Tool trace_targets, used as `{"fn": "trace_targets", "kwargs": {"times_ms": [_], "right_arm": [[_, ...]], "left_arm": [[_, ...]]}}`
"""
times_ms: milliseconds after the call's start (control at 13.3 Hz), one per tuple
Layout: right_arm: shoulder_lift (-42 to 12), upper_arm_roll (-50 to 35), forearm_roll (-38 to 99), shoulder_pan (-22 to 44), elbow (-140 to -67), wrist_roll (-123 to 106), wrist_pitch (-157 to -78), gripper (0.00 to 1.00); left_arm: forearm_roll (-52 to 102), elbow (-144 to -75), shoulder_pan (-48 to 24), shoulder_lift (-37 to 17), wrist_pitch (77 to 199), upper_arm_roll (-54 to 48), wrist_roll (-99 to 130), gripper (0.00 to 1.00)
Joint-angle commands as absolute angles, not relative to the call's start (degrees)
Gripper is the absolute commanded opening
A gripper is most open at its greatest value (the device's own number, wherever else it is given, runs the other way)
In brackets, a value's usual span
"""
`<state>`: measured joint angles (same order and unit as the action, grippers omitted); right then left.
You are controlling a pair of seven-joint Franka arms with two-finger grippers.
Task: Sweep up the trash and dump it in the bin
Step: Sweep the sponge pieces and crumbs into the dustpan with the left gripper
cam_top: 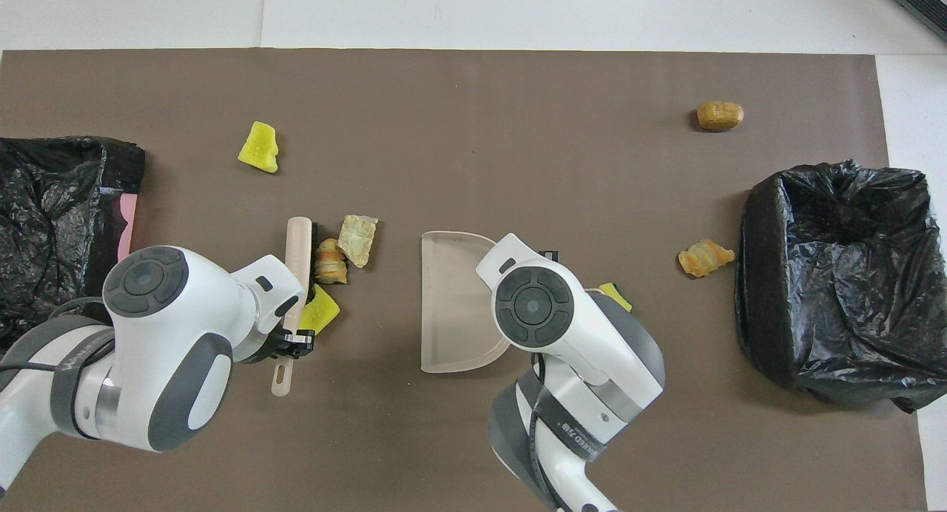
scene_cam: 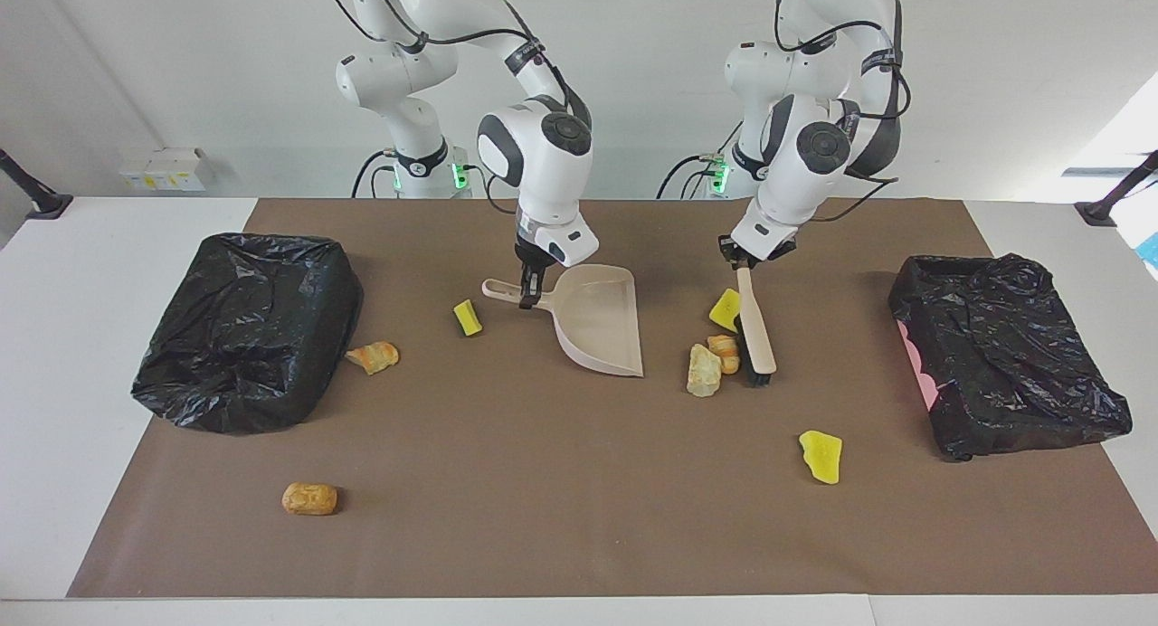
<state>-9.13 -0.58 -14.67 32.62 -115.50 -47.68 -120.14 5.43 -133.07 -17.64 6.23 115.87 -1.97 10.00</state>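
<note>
My left gripper (scene_cam: 740, 262) is shut on the handle of a beige brush (scene_cam: 754, 336) whose bristle end rests on the mat beside three pieces of trash: a yellow sponge chunk (scene_cam: 725, 308), an orange lump (scene_cam: 724, 348) and a tan lump (scene_cam: 704, 373). Seen from overhead, the brush (cam_top: 298, 249) lies against the same cluster (cam_top: 330, 264). A beige dustpan (scene_cam: 599, 326) sits on the mat with its mouth facing that cluster. My right gripper (scene_cam: 529, 291) is shut on its handle. The bin (scene_cam: 1004, 355) lined with a black bag stands at the left arm's end.
A second black-bagged bin (scene_cam: 249, 327) stands at the right arm's end, with a croissant-like lump (scene_cam: 373, 356) beside it. A small yellow chunk (scene_cam: 467, 317) lies by the dustpan handle. Farther from the robots lie a yellow chunk (scene_cam: 821, 455) and a brown roll (scene_cam: 309, 498).
</note>
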Motion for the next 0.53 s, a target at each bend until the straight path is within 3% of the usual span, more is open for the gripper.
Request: {"fn": "trace_targets", "kwargs": {"times_ms": [0,452], "right_arm": [[-9.1,-0.9,-15.2,32.4,-116.3,-45.5,-121.6,0.00],[-9.3,-0.9,-14.9,32.4,-116.3,-45.4,-121.6,0.00]], "left_arm": [[4.6,-132.1,-17.5,5.5,117.2,-2.5,6.0,0.00],[5.3,-132.2,-23.2,6.0,118.3,-2.9,-7.4,0.00]]}}
